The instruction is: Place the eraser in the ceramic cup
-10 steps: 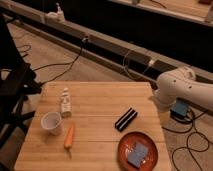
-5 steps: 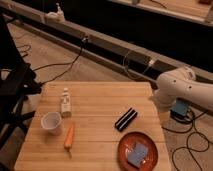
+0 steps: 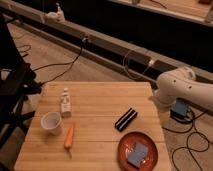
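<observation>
The eraser [image 3: 126,119], a black block with a pale stripe, lies flat on the wooden table [image 3: 100,97], right of centre. The ceramic cup [image 3: 51,122], small and white, stands upright near the table's left edge, well apart from the eraser. My white arm [image 3: 182,87] shows, folded beside the table's right edge, above floor level. My gripper is in view at the table's right edge; it stands open and holds nothing that I can see.
A small white bottle [image 3: 65,102] stands just behind the cup. An orange carrot [image 3: 69,136] lies to the cup's right. An orange-red plate [image 3: 125,152] with a blue-grey pad [image 3: 137,154] sits front right. Cables and a blue box [image 3: 180,109] lie on the floor.
</observation>
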